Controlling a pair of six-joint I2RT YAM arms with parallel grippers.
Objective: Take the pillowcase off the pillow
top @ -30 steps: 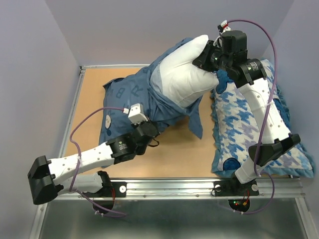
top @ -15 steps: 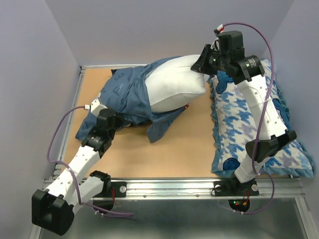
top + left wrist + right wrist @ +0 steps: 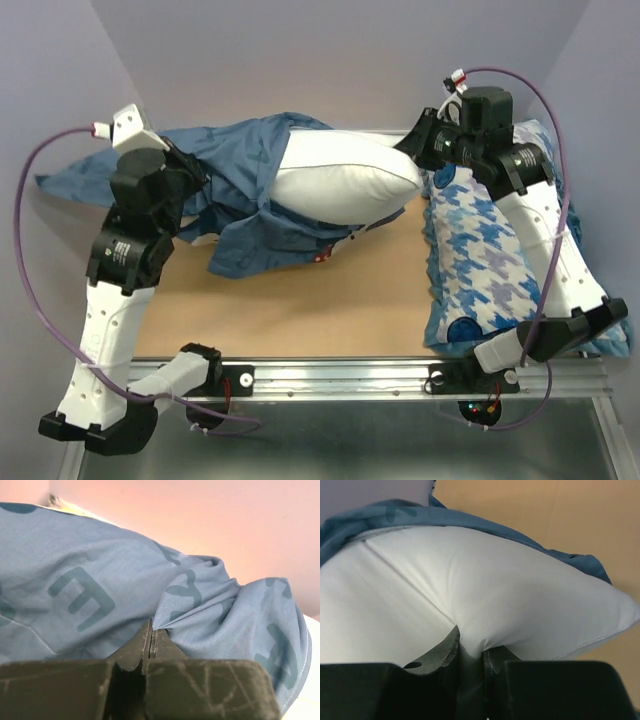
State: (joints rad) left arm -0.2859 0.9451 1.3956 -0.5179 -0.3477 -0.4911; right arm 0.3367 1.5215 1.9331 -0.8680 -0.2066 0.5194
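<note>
Tan worktop: pillow raised over the far edge, left half inside the pillowcase, whose print shows a readable "E". Left hand pinched tight on pillowcase cloth; right hand clamps the pillow's bare end.

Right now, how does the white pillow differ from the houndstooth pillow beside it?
The white pillow is plain; the houndstooth pillow carries a blue-and-white print. The white pillow's left end sits inside the pillowcase; the houndstooth pillow lies wholly outside it. The right gripper pinches the white pillow; no gripper holds the houndstooth pillow. Both are soft and plump.
</note>
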